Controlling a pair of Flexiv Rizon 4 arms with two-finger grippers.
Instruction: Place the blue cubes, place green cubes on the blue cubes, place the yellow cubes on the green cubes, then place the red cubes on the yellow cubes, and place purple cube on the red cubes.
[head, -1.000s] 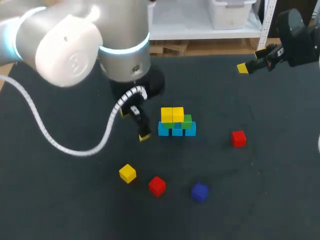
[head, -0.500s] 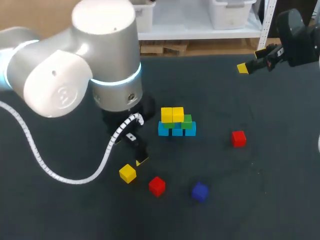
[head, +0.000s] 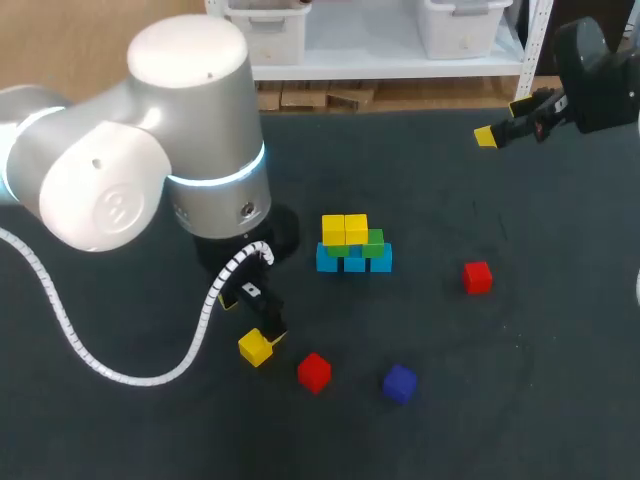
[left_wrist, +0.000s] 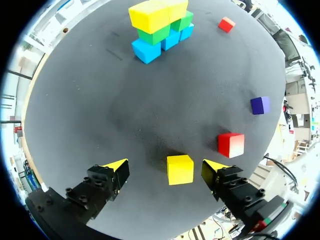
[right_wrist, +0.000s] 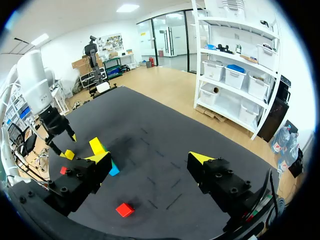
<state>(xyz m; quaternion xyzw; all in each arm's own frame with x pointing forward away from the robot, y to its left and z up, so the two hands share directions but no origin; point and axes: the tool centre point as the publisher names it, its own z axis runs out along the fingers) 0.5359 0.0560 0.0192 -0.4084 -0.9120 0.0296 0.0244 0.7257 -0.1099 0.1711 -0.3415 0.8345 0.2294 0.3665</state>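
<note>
Cube stack (head: 353, 245) mid-table: blue base, green above, two yellow on top. Left gripper (left_wrist: 165, 165) down low, fingers spread wide either side of loose yellow cube (left_wrist: 180, 169), not touching. Right gripper (right_wrist: 150, 157) open too, empty, out at far right. Near red cube (head: 314, 371) between yellow cube and purple cube (head: 399, 383); far red cube (head: 477, 277) right of stack.

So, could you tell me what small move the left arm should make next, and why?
Probably lower the left gripper and close on the yellow cube: it lies between the open fingers, untouched, and the stack shows only two yellows.
</note>
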